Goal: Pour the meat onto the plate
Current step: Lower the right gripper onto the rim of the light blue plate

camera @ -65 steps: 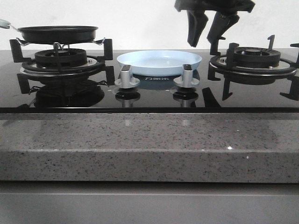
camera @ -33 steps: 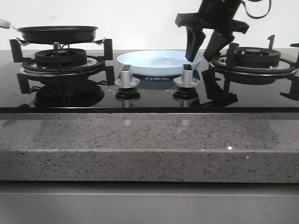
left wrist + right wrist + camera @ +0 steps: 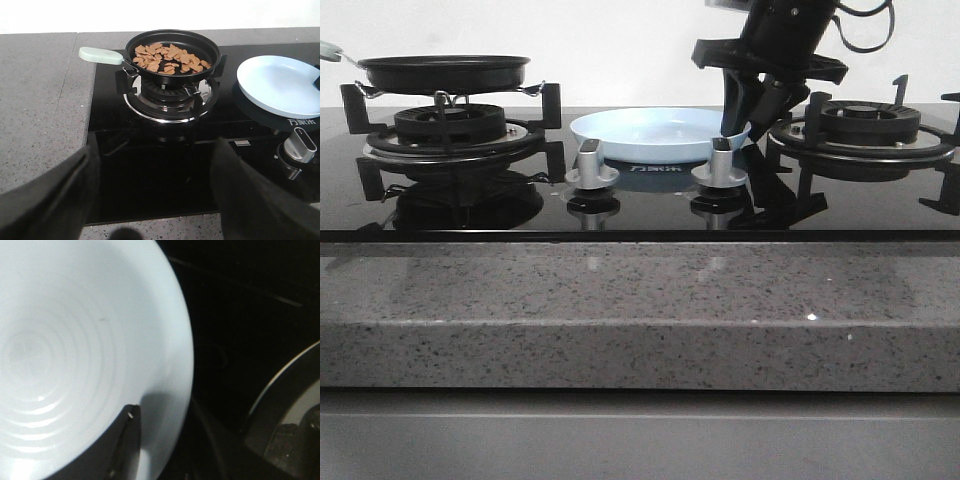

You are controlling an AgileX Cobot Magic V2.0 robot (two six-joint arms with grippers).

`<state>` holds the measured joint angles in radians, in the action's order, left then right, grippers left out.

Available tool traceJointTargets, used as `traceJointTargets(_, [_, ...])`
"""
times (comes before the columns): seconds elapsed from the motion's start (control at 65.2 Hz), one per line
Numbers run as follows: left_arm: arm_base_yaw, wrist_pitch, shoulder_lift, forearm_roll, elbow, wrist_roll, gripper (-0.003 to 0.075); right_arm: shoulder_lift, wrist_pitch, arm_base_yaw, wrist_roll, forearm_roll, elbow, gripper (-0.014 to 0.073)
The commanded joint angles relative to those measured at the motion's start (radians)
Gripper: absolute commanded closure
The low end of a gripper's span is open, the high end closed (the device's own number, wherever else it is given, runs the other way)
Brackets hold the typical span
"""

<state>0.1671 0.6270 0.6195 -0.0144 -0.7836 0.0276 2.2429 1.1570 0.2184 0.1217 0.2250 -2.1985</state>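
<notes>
The meat [image 3: 170, 57], a heap of small orange-brown pieces, lies in the black frying pan [image 3: 172, 50] on the left burner. In the front view only the pan's side [image 3: 444, 72] shows, and the meat is hidden. The empty pale-blue plate [image 3: 660, 133] sits on the hob between the burners and also shows in both wrist views [image 3: 282, 85] [image 3: 75, 340]. My right gripper [image 3: 750, 115] is low at the plate's right rim, one finger [image 3: 127, 440] over the plate's inside, jaws apart [image 3: 162, 407]. My left gripper [image 3: 154, 150] is open and empty, above the hob's front edge, short of the pan.
The pan's pale-green handle [image 3: 100, 55] points toward the left counter. Two silver knobs [image 3: 592, 165] [image 3: 720, 163] stand in front of the plate. The right burner's black grate [image 3: 860, 125] is close beside my right gripper. A speckled grey counter [image 3: 620, 310] runs along the front.
My right gripper has come down from above the hob to the plate's right rim, and its fingers have narrowed. The pan and plate have not moved.
</notes>
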Motion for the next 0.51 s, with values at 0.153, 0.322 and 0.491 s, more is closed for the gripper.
traceJointTargets(0.153, [0.008, -0.084, 0.004, 0.001, -0.033, 0.001, 0.0249, -0.064, 0.015, -0.004, 0.013, 0.019, -0.032, 0.0423])
traceJointTargets(0.322, [0.008, -0.084, 0.004, 0.001, -0.033, 0.001, 0.0249, -0.064, 0.015, -0.004, 0.013, 0.019, -0.032, 0.0571])
traceJointTargets(0.491, [0.008, -0.084, 0.004, 0.001, -0.033, 0.001, 0.0249, -0.064, -0.001, -0.004, 0.006, 0.029, -0.032, 0.0662])
